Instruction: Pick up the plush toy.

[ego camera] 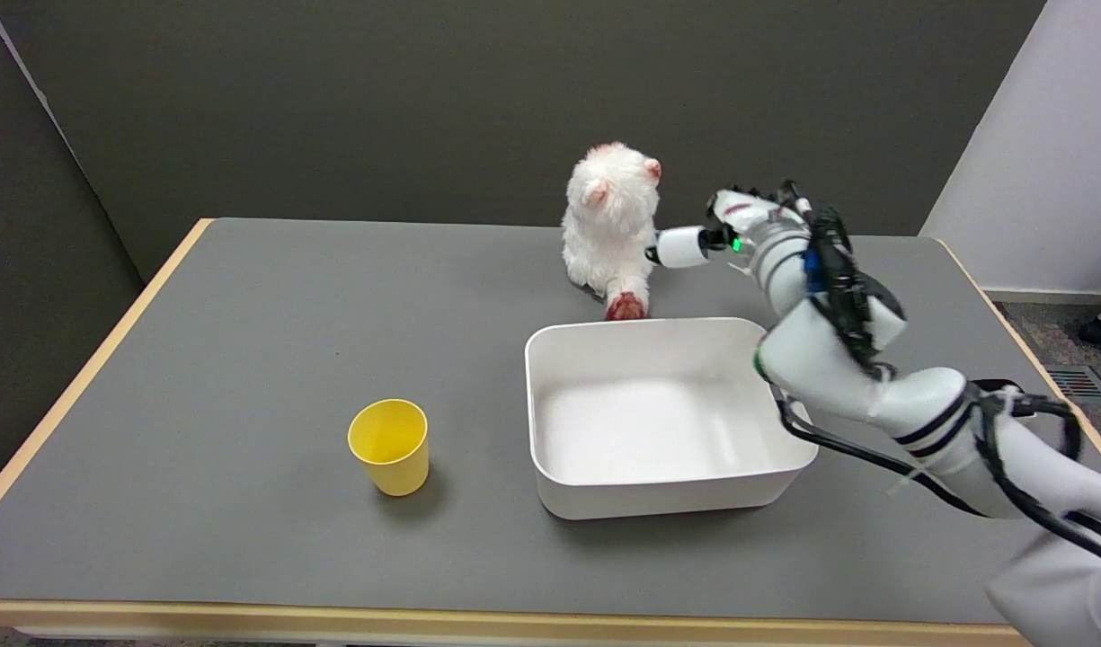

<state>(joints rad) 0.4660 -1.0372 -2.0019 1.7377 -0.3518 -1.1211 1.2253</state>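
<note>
White plush toy sat upright at the far side of the grey tabletop, pink-tinged ears up top, one reddish paw stuck out toward the near side, just behind the far rim of the white plastic bin. Toy's base looked to be on the tabletop, not lifted. Right hand reached in from the lower right, arm passing over the bin's right edge, hand level with the toy's mid-body on its right side. One white-tipped finger pointed left and met the toy's right flank; contact looked like a touch, no clear wrap around the body. Rest of the fingers were bunched behind at the palm, partly hidden by black cabling, so couldn't tell how wide the hand was spread or whether it truly had hold of the toy. Small green light showed on the hand. Bin sat right of centre, nothing visible inside. Yellow cup stood upright, well apart to the bin's left, nearer the front edge. Dark wall behind the tabletop.
</note>
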